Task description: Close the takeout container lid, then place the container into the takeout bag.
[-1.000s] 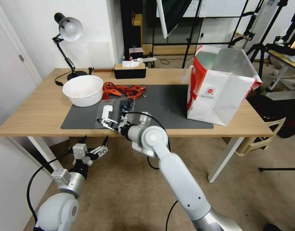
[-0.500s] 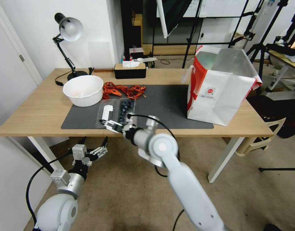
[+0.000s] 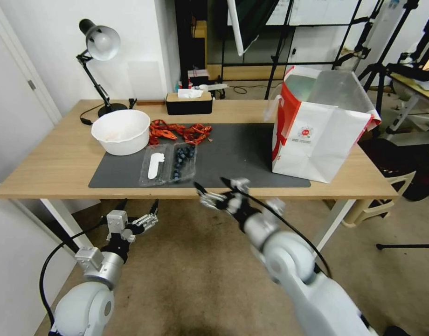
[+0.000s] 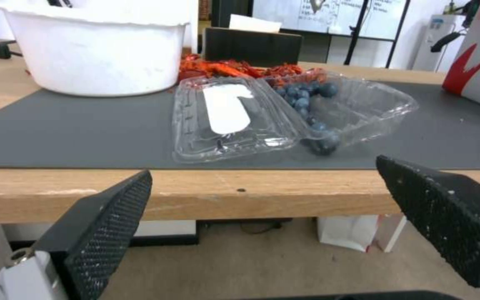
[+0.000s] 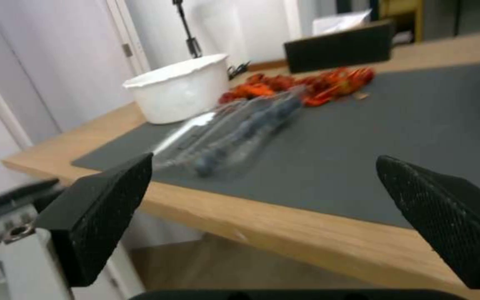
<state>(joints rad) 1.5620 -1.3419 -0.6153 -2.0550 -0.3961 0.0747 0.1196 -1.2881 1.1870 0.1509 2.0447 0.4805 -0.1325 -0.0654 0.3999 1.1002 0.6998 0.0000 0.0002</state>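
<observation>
**Clamshell lies open on the mat, both grippers off the table**

You have the small clear plastic clamshell takeout container [image 3: 183, 162] lying fully open on the dark grey mat [image 3: 242, 149], near the mat's front edge. Its clear lid [image 3: 154, 164], with the white elongated label facing up, lies flat on the robot's left of the blueberry-filled half, joined at the hinge. In the left wrist view the container [image 4: 343, 110] and lid [image 4: 226, 118] sit just behind the wooden table's [image 4: 196, 196] front edge.

Behind the lid stands the white round bowl [image 3: 121, 131], and beside it a heap of red-orange crayfish [image 3: 179, 132]. The black tissue box [image 3: 189, 102] sits farther back. The large white paper takeout bag [image 3: 319, 135] with red sides stands upright and open at the mat's right end, well apart from the container.

Your right gripper [image 3: 214, 191] hangs in front of the table edge, to the right of the container, touching nothing, fingers spread wide. Your left gripper [image 3: 136, 210] is parked in front of the table's front edge, also spread wide and empty.
</observation>
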